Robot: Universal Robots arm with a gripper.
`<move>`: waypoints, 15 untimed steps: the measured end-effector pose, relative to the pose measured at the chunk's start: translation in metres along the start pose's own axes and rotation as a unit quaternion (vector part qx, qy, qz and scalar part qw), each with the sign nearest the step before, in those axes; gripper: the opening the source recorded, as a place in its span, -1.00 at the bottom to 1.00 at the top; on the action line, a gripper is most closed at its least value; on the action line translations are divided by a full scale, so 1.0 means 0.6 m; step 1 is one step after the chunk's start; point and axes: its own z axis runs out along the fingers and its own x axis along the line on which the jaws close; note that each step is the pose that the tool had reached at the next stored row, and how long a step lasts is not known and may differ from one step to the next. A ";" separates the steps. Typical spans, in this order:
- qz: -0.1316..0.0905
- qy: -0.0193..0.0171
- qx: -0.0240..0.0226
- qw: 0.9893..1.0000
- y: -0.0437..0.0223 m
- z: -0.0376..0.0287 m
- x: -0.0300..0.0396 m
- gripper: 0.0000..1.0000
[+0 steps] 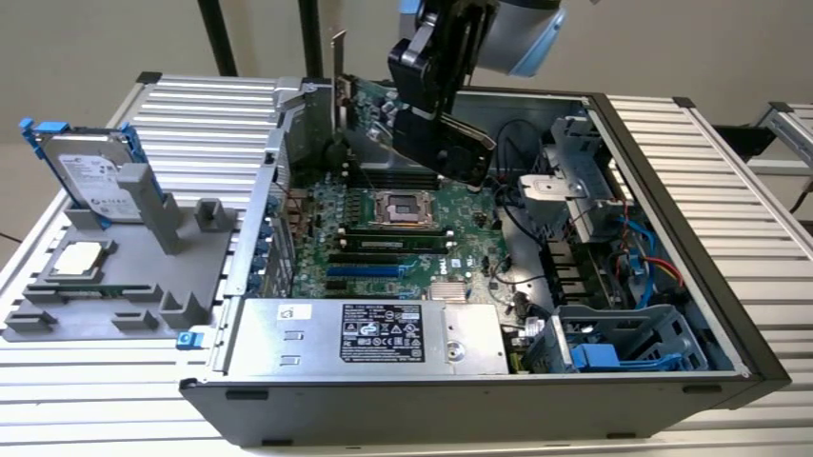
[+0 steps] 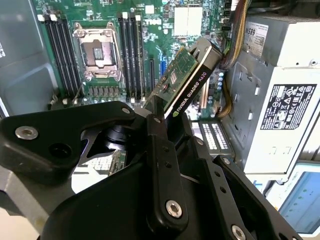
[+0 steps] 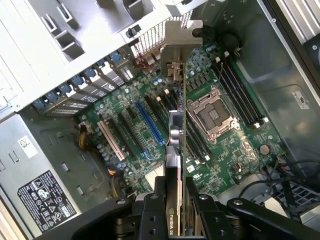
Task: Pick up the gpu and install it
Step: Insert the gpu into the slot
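Grip: fingers (image 2: pixel 161 150) pinching the gpu (image 2: pixel 187 75) near its middle.
Position: gpu hangs on edge above the motherboard (image 3: pixel 227 150), inside the open computer case (image 1: pixel 445 400).

In the second wrist view, white lettering is running along the black edge of the gpu (image 2: pixel 186 80). In the exterior view, a printed label (image 1: pixel 387 330) with certification marks is sitting on the power supply (image 1: pixel 286 335) at lower centre, and a white printed sticker is covering the hard drive (image 1: pixel 91 179) at the exterior view's left
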 end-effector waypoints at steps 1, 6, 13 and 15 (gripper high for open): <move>-0.001 0.000 0.000 1.000 0.000 0.000 0.000 -1.00; -0.007 0.000 0.000 1.000 0.000 0.000 0.000 -1.00; -0.009 0.000 0.000 1.000 0.000 0.000 0.000 -1.00; -0.009 0.000 0.000 1.000 0.000 0.000 0.000 -1.00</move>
